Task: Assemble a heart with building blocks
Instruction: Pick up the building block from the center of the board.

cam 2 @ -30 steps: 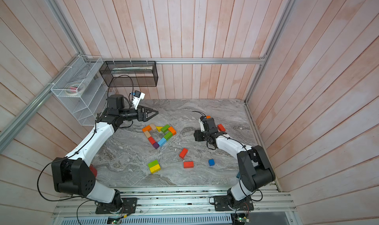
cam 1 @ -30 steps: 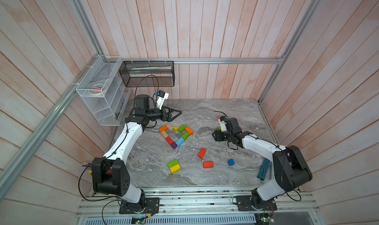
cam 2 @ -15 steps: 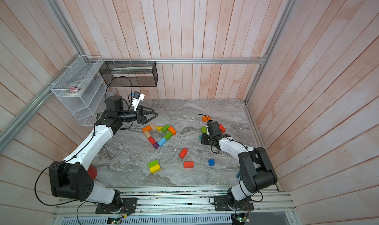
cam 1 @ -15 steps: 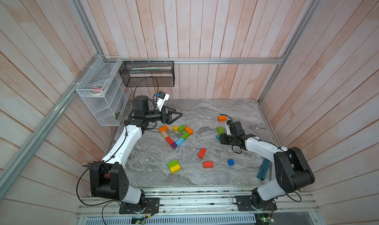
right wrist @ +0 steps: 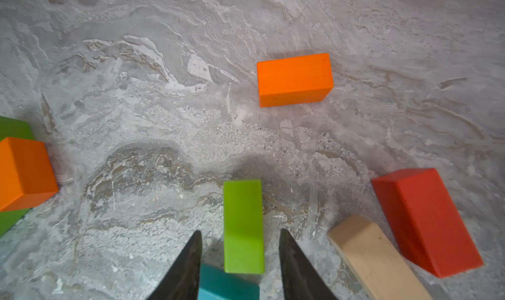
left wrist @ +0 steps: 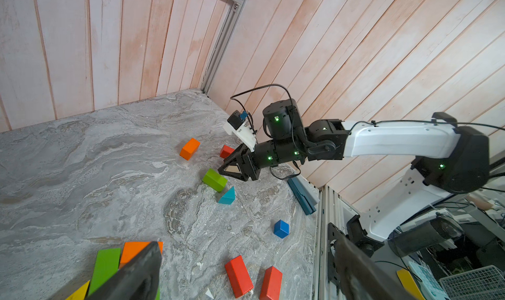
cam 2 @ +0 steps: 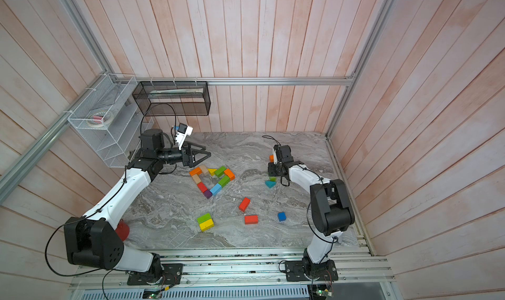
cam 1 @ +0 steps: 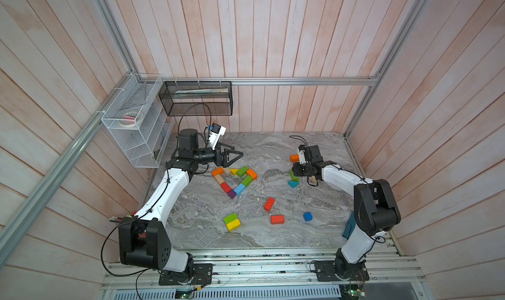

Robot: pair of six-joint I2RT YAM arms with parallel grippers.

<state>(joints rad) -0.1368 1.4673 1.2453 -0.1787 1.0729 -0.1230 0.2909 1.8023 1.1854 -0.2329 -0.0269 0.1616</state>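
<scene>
- Your left gripper [cam 1: 237, 151], spread wide, hovers by the part-built heart [cam 1: 247, 180], well apart from the green brick [right wrist: 243, 224].
- Your right gripper [right wrist: 240, 230] straddles that green brick, fingers apart and not touching it.
- The red brick [right wrist: 426, 222] and tan brick [right wrist: 374, 257] crowd just beside it, and the teal wedge [right wrist: 226, 285] sits at its end.

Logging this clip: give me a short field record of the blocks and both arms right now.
heart: outline of coloured wooden blocks, looks closed
left gripper: jaws wide open, empty, near the outline's far side
right gripper: jaws straddle a light-green wooden brick, gaps both sides, not gripped
beside that brick: teal wooden wedge, orange wooden brick, tan wooden brick, red wooden brick
loose elsewhere: two more red bricks, blue wooden cube, green and yellow brick pair
</scene>
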